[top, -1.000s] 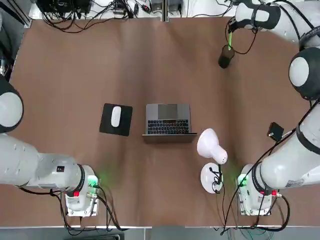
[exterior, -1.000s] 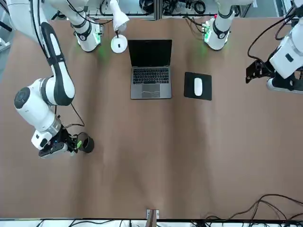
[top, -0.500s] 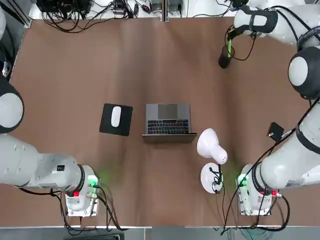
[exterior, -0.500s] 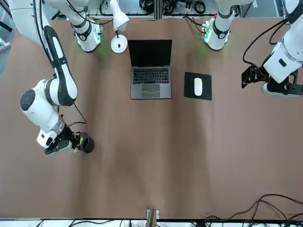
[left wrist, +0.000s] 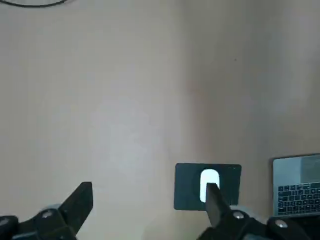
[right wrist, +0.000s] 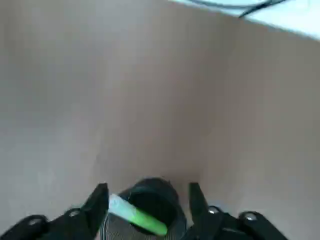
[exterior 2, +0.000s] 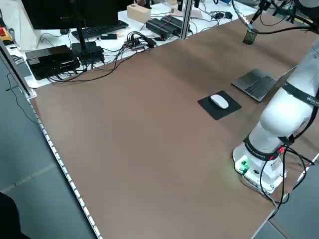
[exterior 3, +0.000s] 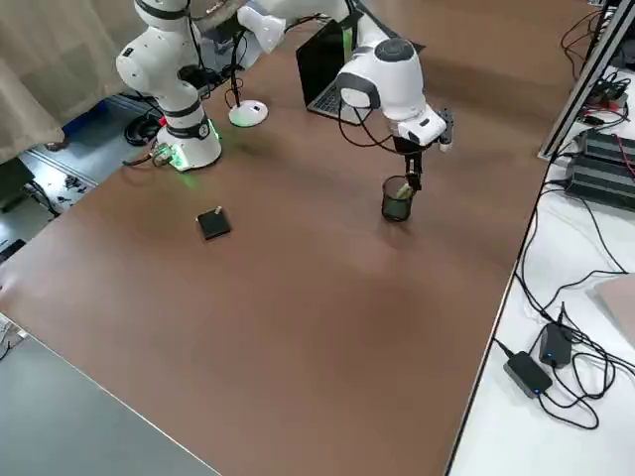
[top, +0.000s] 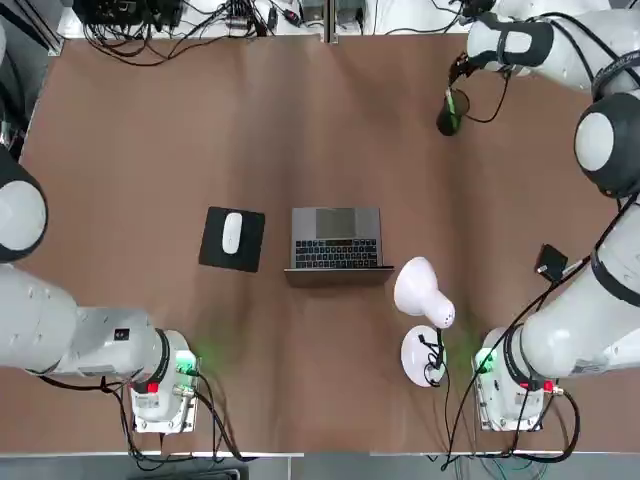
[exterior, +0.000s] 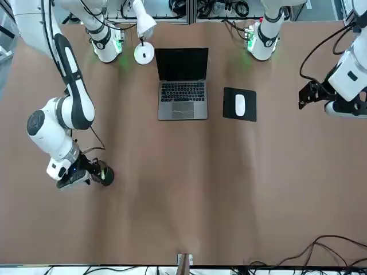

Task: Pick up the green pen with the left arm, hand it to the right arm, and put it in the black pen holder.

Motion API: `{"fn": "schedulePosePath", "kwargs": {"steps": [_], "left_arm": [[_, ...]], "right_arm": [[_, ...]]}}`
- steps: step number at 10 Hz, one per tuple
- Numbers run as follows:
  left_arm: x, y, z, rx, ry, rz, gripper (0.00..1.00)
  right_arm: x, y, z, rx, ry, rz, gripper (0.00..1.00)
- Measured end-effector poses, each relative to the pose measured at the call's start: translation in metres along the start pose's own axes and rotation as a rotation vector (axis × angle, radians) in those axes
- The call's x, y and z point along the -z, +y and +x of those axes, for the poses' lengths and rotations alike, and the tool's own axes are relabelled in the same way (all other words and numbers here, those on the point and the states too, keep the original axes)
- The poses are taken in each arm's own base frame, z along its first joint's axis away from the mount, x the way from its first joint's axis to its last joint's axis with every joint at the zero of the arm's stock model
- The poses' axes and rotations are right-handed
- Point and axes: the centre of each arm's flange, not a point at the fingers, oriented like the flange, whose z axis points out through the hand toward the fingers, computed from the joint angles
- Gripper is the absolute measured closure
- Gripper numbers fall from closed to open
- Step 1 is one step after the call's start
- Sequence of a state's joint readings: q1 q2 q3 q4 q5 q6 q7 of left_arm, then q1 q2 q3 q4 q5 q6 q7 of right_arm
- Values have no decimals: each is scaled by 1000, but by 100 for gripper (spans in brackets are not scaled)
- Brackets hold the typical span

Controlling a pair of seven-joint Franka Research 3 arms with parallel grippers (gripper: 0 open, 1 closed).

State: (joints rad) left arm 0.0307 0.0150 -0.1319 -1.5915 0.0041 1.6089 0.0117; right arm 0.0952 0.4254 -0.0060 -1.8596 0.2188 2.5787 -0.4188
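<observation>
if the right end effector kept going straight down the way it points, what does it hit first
Probably the green pen leaning in the black pen holder, directly under the open right end effector; the holder's rim next.

The top view looks straight down on the worktop (top: 150, 130), arm bases at its lower edge. The front view faces them from across. Both share the laptop (top: 337, 238) and mouse pad (exterior: 239, 105). Side views look down diagonally from raised corners. Each wrist view sits close above its own hand
</observation>
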Motion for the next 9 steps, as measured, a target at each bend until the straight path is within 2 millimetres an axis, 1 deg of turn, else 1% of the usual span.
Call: {"fn": "schedulePosePath", "kwargs": {"steps": [1,2,3,4,5,6,7,8,9], "left_arm": [[1,0,1,-10,4,1,0],[6,4,2,-16,15,2,0],[10,9,2,-25,23,2,0],[12,12,3,-31,26,1,0],[12,11,3,-30,27,1,0],[12,11,3,-29,27,1,0],[11,12,3,-31,26,1,0],[10,12,4,-31,25,1,0],[10,11,4,-30,24,1,0]], "right_arm": [[18,0,18,8,37,-4,7],[49,-1,41,20,44,10,0],[93,-3,63,21,9,44,0],[146,-3,75,-19,-45,76,0],[196,6,74,-69,-113,76,0],[236,19,66,-80,-157,13,0],[269,30,58,-74,-172,-77,0],[295,32,49,-79,-190,-121,0],[316,29,40,-109,-213,-133,0]]}}
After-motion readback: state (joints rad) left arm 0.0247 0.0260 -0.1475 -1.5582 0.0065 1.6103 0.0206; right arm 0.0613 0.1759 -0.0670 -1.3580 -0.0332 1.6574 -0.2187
